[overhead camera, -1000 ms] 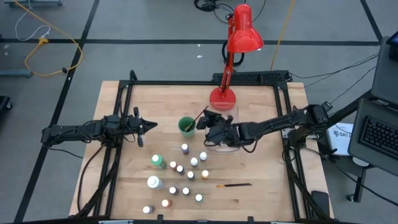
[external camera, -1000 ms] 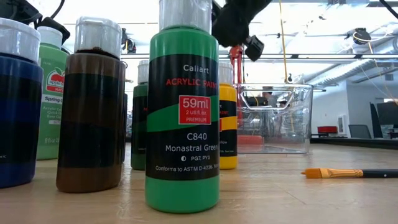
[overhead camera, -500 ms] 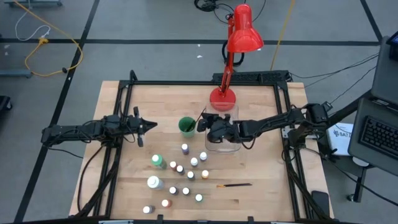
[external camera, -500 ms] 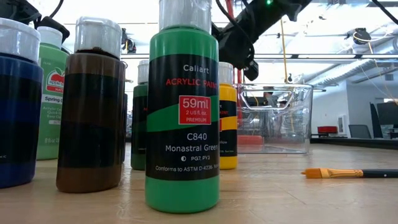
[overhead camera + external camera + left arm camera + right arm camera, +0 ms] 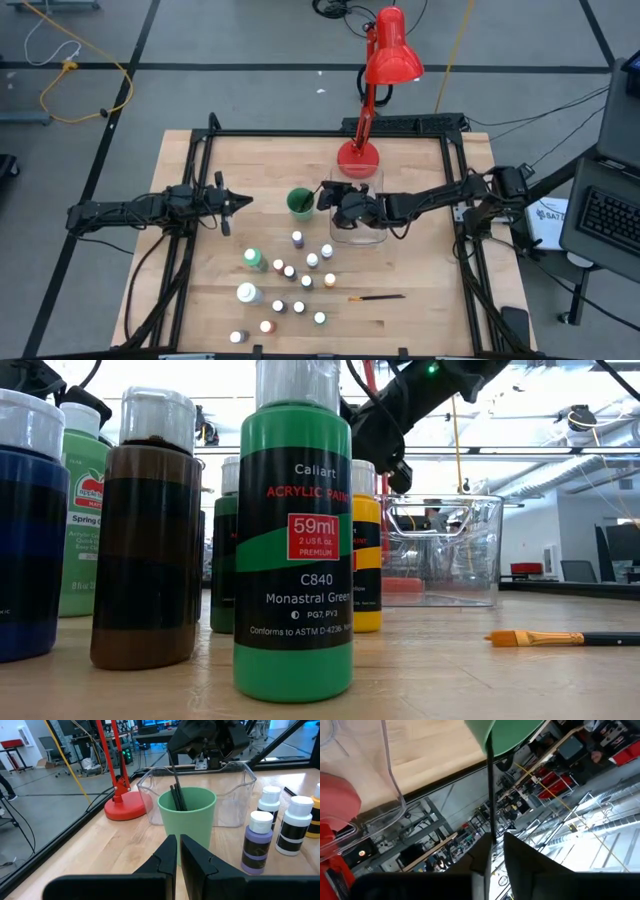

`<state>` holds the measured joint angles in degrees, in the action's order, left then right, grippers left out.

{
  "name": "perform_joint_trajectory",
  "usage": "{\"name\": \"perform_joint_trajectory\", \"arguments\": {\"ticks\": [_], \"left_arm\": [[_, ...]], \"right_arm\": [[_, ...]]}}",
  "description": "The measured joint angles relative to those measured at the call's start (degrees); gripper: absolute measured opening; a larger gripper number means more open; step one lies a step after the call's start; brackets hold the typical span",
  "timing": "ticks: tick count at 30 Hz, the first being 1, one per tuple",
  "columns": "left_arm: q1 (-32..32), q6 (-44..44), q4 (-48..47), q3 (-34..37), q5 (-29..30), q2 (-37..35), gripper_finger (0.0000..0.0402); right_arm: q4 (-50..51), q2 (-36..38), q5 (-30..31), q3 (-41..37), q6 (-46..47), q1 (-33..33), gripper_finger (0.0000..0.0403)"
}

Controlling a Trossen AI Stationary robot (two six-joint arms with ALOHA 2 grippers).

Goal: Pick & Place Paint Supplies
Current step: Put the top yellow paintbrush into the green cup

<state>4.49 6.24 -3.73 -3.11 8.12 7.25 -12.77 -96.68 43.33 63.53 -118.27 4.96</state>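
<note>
Right gripper (image 5: 327, 196), poised just beside the green cup (image 5: 299, 202) on its bin side, pinches a near-upright brush (image 5: 490, 795) whose lower end stands inside the cup; left gripper (image 5: 177, 851), fingers together, waits across the cup.

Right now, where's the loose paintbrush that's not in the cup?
In the high view the loose paintbrush lies flat on the table's near right part, just right of the paint bottles and well below the clear bin.
</note>
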Motion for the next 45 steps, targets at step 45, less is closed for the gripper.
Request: {"name": "perform_joint_trajectory", "arguments": {"ticks": [45], "left_arm": [[0.0,2.47,3.4,0.0,-0.59,-0.01,0.0026]], "right_arm": [[16.52,33.47,-27.55,-27.85,144.53,38.45,0.001]]}}
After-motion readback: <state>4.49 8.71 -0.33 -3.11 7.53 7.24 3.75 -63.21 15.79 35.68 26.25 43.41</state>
